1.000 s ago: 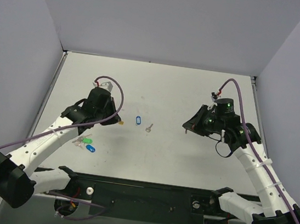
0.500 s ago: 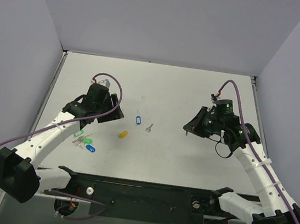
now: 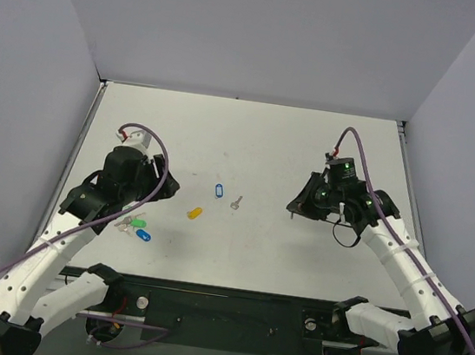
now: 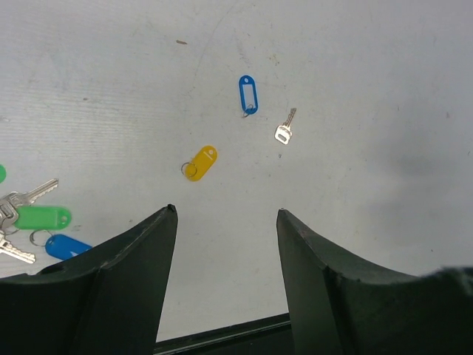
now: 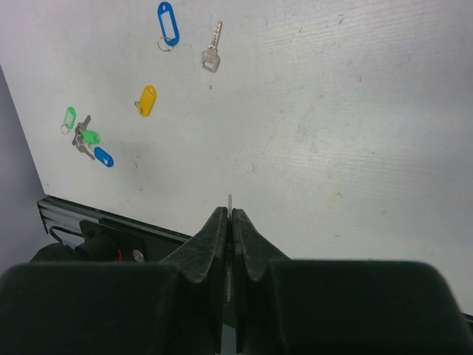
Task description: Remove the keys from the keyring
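The yellow keyring lies flat on the table with its thin metal ring at one end, also visible in the left wrist view and the right wrist view. My left gripper is open and empty, standing back to the left of the tag. My right gripper is shut on a key, of which only a thin silver edge pokes out past the tips. It hovers right of centre. A loose silver key lies on the table.
A blue tag lies just left of the loose key. A cluster of green and blue tags with keys sits at the near left. The black front rail borders the near edge.
My left gripper opened, leaving the yellow keyring on the table, and drew back to the left. The right gripper stayed shut and lowered slightly.
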Controlling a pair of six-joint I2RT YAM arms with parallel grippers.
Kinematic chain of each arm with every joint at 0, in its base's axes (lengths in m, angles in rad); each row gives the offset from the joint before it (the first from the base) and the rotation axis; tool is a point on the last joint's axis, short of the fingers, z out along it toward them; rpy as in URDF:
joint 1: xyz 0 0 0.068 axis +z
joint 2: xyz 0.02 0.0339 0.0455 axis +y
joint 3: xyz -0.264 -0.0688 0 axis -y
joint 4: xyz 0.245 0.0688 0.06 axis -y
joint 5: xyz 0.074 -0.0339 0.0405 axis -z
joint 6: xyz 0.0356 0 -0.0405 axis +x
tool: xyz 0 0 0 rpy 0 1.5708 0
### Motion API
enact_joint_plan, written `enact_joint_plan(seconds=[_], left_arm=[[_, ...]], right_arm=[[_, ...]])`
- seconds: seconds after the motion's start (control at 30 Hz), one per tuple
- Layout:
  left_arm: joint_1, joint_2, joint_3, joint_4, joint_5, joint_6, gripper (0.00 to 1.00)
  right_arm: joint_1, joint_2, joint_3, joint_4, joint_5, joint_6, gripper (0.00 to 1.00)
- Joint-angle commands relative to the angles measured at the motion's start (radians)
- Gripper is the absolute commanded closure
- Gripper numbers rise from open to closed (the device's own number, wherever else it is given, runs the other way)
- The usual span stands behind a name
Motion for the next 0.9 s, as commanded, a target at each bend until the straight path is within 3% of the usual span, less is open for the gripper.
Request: enact_joint_plan(seconds=[0.0,0.27,0.73,0.87], left_arm=[[0.01,-0.073,-0.038,-0.052,-0.027,0.054,0.34],[0.013,-0.209,-0.069,-0.106,-0.105,0.059,0.34],[0.013,-0.386,-0.174,-0.057,-0.266,0.119,0.35],[0.033,-0.378,-0.178,-0.039,-0.237,0.136,0.35]], right_arm=[[0.068,0.07,0.048,-0.023,0.083,-0.002,1.0],[0.216,0.288,0.185,-0.042,0.12,0.029,1.0],[0.308,0.565,0.379,-0.074,0.12,0.032,1.0],[0.331,0.636,0.435,-0.083,0.117,0.029,1.0]])
